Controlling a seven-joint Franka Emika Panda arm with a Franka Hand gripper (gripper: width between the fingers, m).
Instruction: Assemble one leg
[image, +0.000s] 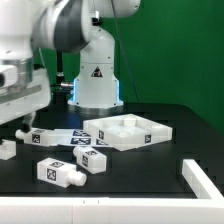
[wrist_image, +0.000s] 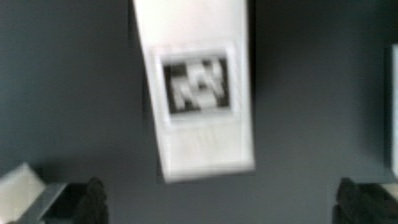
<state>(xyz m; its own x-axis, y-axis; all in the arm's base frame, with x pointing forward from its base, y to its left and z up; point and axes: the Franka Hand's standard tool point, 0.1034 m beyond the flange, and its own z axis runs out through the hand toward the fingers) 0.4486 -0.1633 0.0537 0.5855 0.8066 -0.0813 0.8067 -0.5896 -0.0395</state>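
In the wrist view a white leg (wrist_image: 199, 90) with a black-and-white tag lies on the dark table, blurred, ahead of my gripper (wrist_image: 222, 205). The two dark fingertips (wrist_image: 80, 200) stand wide apart with nothing between them. The gripper is open and empty. In the exterior view the gripper (image: 22, 122) hangs at the exterior view's left, just above the table. Other legs lie near it: one at the left edge (image: 8, 148), one in front (image: 57, 172) and one in the middle (image: 92, 158). I cannot tell which of them is the one in the wrist view.
The wide white square panel (image: 128, 130) lies right of centre. A flat white strip with tags, the marker board (image: 62, 137), lies behind the legs. A white bar (image: 205, 180) sits at the front right. The robot base (image: 97, 80) stands behind. A white edge (wrist_image: 18, 185) shows beside one finger.
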